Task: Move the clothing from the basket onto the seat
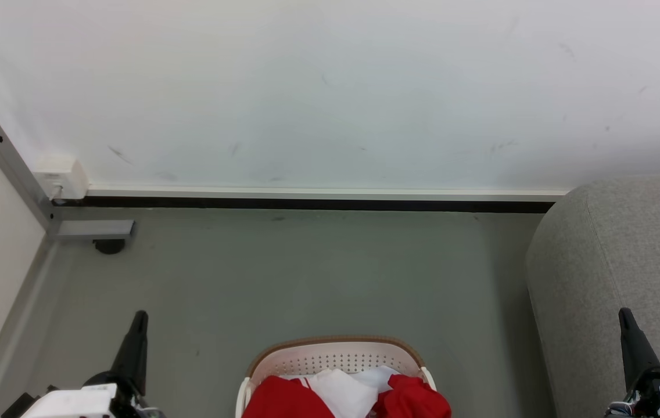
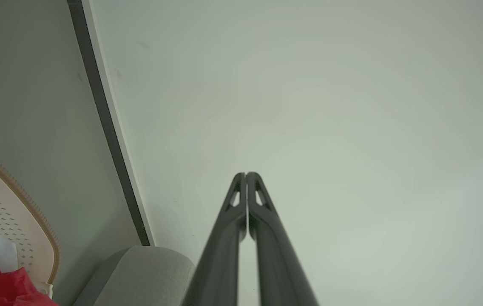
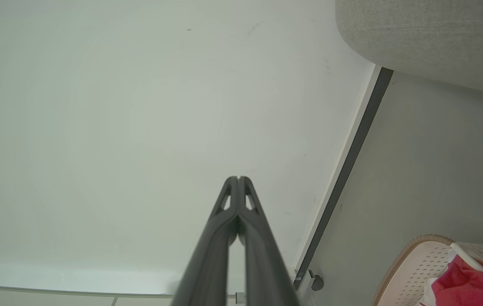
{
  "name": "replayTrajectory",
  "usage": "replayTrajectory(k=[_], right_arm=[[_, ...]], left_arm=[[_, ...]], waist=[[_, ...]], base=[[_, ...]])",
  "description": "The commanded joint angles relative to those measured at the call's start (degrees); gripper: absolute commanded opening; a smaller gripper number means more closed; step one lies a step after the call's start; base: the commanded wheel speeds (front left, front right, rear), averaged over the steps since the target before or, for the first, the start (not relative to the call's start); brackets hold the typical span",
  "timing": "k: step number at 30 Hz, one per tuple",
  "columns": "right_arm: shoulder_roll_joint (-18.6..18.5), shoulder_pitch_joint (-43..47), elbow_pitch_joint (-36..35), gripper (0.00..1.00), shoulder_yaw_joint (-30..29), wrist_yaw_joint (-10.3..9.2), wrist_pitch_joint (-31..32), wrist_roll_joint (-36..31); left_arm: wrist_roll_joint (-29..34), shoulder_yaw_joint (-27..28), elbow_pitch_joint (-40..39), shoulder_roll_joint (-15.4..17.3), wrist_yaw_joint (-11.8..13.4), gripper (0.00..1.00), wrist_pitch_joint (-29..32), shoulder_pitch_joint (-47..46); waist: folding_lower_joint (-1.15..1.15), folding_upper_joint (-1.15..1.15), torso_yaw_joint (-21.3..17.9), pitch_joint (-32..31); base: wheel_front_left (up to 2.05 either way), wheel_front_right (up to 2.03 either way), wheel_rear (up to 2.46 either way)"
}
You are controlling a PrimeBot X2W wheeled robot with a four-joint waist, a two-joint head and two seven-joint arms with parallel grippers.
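Plain white wall (image 1: 330, 87) ahead, dark skirting strip (image 1: 318, 203) at its foot, grey floor (image 1: 307, 273) below; a metal frame leg (image 1: 13, 168) sits far off the left side. The task looks to be at its very start. The clothing (image 1: 289, 400), red w/ white panels, lies heaped in the basket (image 1: 336, 348), and none seems moved yet. Step in hand, by judgement: the reach for the first garment, not yet begun.

Left gripper (image 1: 139, 319): fingers pressed together, empty, pointing fwd at the wall. Its wrist view shows the tips touching w/ nothing btwn them. Right gripper (image 1: 625, 316): same, closed on nothing, pointing fwd. Both are held level w/ each other and wide apart, in a rest-like pose.

The basket sits btwn the two grippers, on the inner side of each and back of the fingertips, i.e. nearer the robot's body, approx midway. The seat (image 1: 626, 244) lies just beside the right gripper on its outer side, well apart from the left one.

The next move prob. calls for one gripper to open, swing inward, tip down into the basket and pinch a fold of the top fabric. The right arm seems the better pick, since the seat is on its side. Soft cloth may drag the other garment or the light basket along, so a clean, high lift matters.
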Motion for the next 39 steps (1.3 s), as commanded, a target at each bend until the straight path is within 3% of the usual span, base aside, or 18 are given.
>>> replayTrajectory(k=[1, 39], right_arm=[[-0.1, -0.9, 0.1, 0.00, -0.1, -0.15, 0.0, -0.3], [-0.1, -0.9, 0.1, 0.00, -0.1, -0.15, 0.0, -0.3]], left_arm=[[-0.6, 0.1, -0.2, 0.5, -0.1, 0.00, 0.1, -0.6], [-0.6, 0.1, -0.2, 0.5, -0.1, 0.00, 0.1, -0.6]], waist=[[0.00, 0.00, 0.0, 0.0], [0.00, 0.00, 0.0, 0.0]], base=[[0.00, 0.00, 0.00], [0.00, 0.00, 0.00]])
